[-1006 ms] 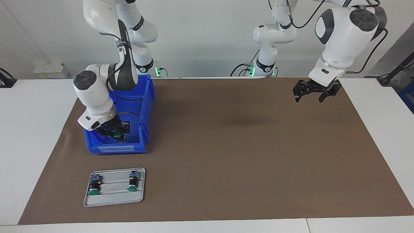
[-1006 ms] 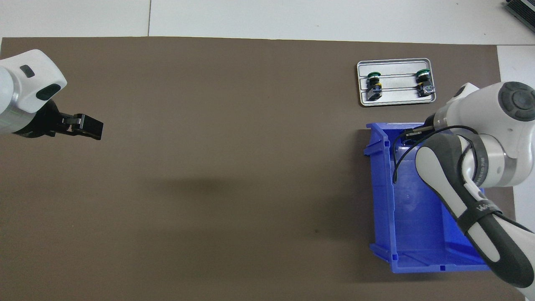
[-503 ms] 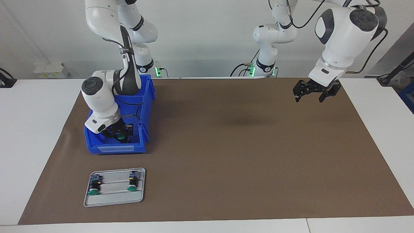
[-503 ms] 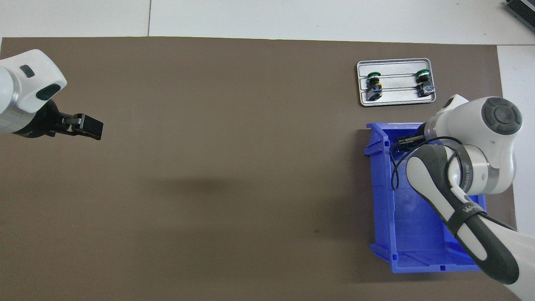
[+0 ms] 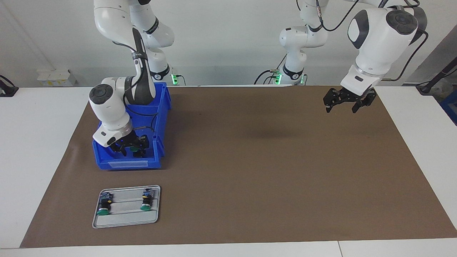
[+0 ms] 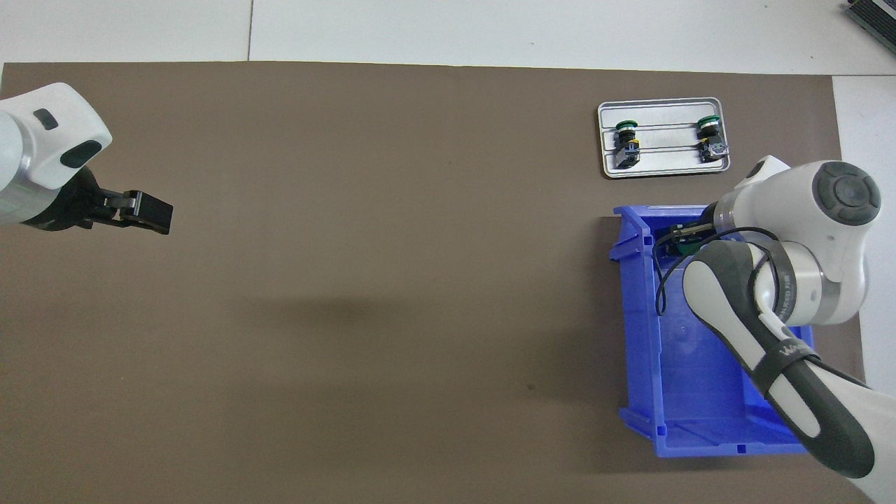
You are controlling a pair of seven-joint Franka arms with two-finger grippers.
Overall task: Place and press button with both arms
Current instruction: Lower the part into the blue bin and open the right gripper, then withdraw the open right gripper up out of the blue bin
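Inside the blue bin [image 5: 159,150], at its end farthest from the robots, the right gripper [image 5: 131,147] is now seen spread apart where it was clamped a moment ago, and the green button [image 5: 134,149] appears released between its fingers. Two like buttons [image 5: 104,205] lie farther out on the grey tray [image 5: 125,221]. The left gripper [image 5: 344,101] is kept waiting, spread open, over the mat [image 5: 250,171].

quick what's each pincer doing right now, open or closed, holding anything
Left pincer: open, empty, over the brown mat.
Right pincer: down in the blue bin around a green-capped button; opening, letting it go.
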